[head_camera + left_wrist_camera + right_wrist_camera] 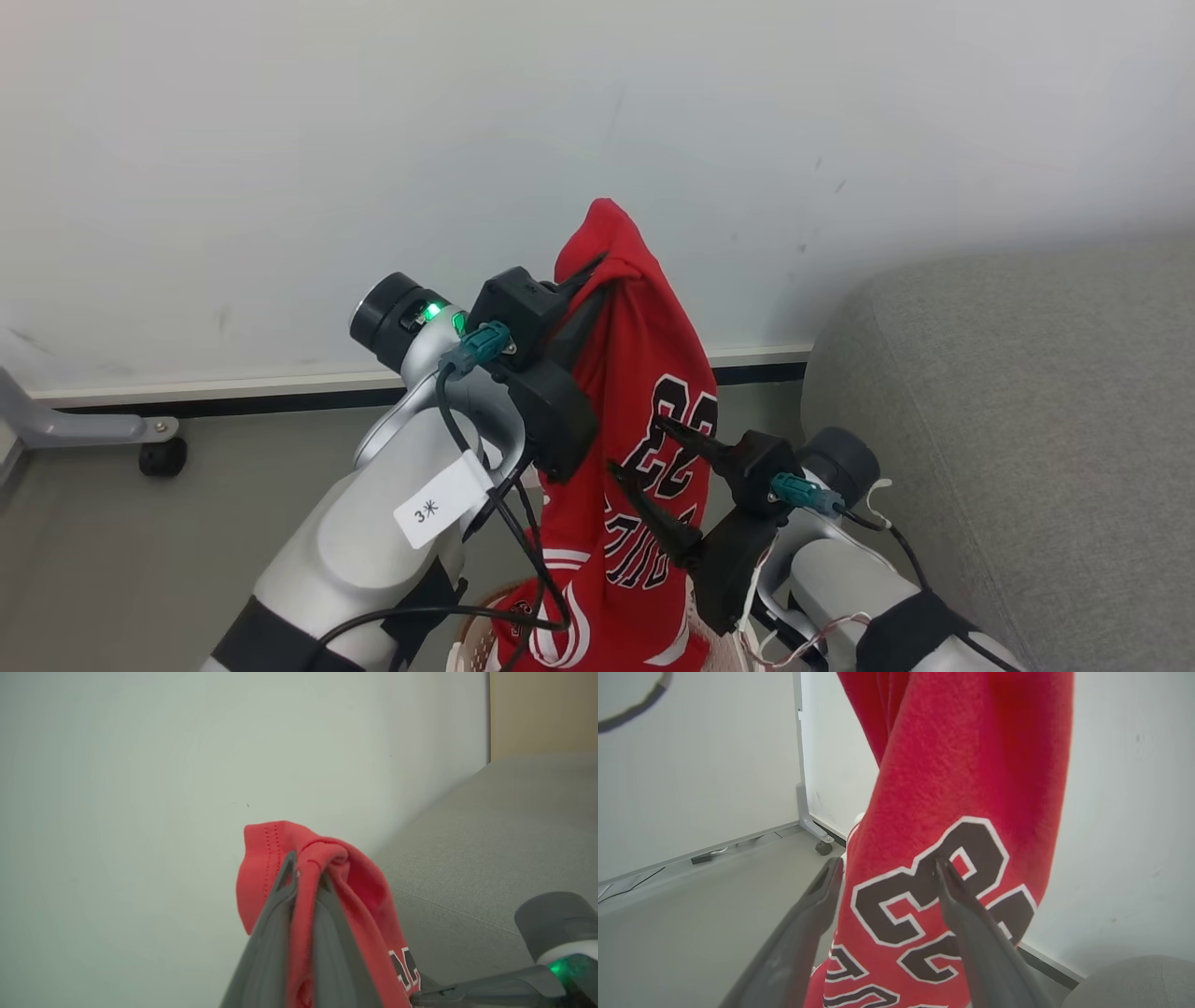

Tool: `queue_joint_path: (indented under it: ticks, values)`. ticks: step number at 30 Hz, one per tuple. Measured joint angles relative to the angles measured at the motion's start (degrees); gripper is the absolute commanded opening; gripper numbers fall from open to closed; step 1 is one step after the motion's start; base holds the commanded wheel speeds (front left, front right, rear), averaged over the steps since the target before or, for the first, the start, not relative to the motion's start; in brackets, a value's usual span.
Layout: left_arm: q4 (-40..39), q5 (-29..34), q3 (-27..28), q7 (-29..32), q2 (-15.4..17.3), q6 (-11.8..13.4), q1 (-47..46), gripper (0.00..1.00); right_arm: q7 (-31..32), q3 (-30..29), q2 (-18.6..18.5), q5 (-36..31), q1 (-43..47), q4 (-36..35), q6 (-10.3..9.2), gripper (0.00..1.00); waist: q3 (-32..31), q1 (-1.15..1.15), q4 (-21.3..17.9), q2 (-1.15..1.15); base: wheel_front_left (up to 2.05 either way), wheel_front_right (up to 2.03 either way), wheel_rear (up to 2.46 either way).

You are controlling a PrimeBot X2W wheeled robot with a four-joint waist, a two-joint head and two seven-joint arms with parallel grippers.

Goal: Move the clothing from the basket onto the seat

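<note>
The left gripper (594,278) was clenched on the red jersey (639,327), its two dark fingers pinching a bunched fold near the top of the cloth, so that a small peak of fabric stood above the fingertips. In the left wrist view the same pinch showed close up: the left gripper (308,868) had the jersey (261,868) squeezed between its fingers, with cloth spilling over to either side. The garment hung straight down from that hold in front of the pale wall (373,140), its black-and-white "33" facing the head camera. Its lower part reached down to the basket (470,644), of which a bit of perforated cream wall showed at the bottom edge of the head view; whether the hem lay inside it could not be told. The right gripper (637,446) was released, fingers spread, with its tips at the numerals. In the right wrist view the right gripper (887,863) had one finger crossing in front of the number on the jersey (971,765) and the other just beside the cloth's edge; whether either touched the fabric could not be told. The grey seat (1027,392) stood to the robot's right of the hanging garment, with nothing red on the part of it in view (490,835).
</note>
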Motion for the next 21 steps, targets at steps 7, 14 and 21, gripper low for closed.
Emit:
queue_joint_path:
  ticks: [7,14,21]
  values:
    - [-0.71,-0.53,-1.53,0.91,-0.19,0.0,-1.01,0.0,0.08,3.21,0.0,2.27,-3.02,1.89,-1.0,1.0,0.26,0.0,1.32,0.0,0.0,0.0,0.0]
    - [-1.99,-2.01,-3.18,1.16,-0.38,0.0,-1.45,0.0,1.58,6.61,0.01,3.36,-4.97,3.87,-4.47,1.0,0.32,0.0,2.77,0.0,0.0,0.0,0.0]
    - [-2.7,-2.78,-3.27,1.48,-0.41,0.0,-1.56,0.0,1.75,8.6,0.18,6.15,-6.91,4.32,-6.2,0.0,0.35,0.0,3.41,0.0,0.0,0.0,0.0]
